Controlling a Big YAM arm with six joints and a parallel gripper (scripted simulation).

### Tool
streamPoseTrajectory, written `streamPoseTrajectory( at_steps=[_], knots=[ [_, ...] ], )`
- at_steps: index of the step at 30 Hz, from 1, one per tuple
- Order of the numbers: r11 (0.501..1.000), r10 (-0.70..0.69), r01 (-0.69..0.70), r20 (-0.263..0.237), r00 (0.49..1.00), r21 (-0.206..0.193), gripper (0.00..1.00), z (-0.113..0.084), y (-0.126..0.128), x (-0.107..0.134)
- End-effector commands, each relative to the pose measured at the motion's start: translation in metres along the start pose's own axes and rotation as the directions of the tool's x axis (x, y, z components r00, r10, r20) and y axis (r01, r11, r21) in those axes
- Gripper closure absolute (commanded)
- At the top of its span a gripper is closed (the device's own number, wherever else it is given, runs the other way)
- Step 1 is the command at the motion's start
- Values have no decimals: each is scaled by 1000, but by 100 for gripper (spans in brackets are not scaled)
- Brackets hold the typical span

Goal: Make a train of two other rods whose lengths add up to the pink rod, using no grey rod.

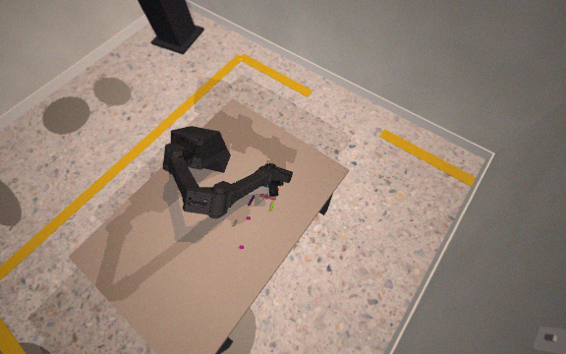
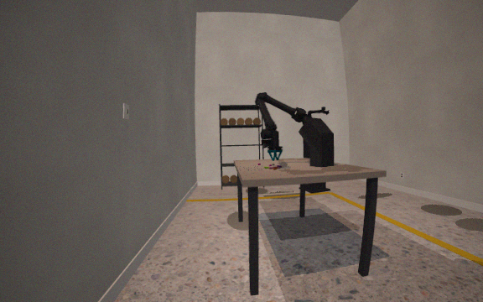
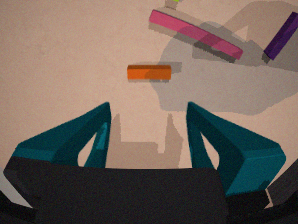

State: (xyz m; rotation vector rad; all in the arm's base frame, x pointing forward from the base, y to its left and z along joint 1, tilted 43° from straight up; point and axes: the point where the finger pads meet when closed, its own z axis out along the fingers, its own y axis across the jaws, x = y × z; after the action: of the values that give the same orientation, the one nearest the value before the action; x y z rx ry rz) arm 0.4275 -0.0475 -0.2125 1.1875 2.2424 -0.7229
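In the wrist view an orange rod lies flat on the table just ahead of my gripper. The gripper's teal fingers stand partly open with nothing between them, a little above the table. In the overhead view the gripper hangs over the cluster of the purple rod, the pink rod and the lime rod. The orange rod is hidden there.
Two short magenta rods and a small grey rod lie apart from the cluster, toward the table's middle. The arm's base stands at the table's back. The table's right edge is close to the cluster.
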Motion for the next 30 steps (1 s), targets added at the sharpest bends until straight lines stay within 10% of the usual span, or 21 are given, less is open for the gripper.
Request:
streamPoseTrajectory(
  at_steps=[1, 30],
  knots=[
    [1000, 7, -7, 4, 1000, 0, 45, 11, 2, -5],
    [1000, 4, -4, 1, 1000, 3, 45, 46, 0, -3]
  ],
)
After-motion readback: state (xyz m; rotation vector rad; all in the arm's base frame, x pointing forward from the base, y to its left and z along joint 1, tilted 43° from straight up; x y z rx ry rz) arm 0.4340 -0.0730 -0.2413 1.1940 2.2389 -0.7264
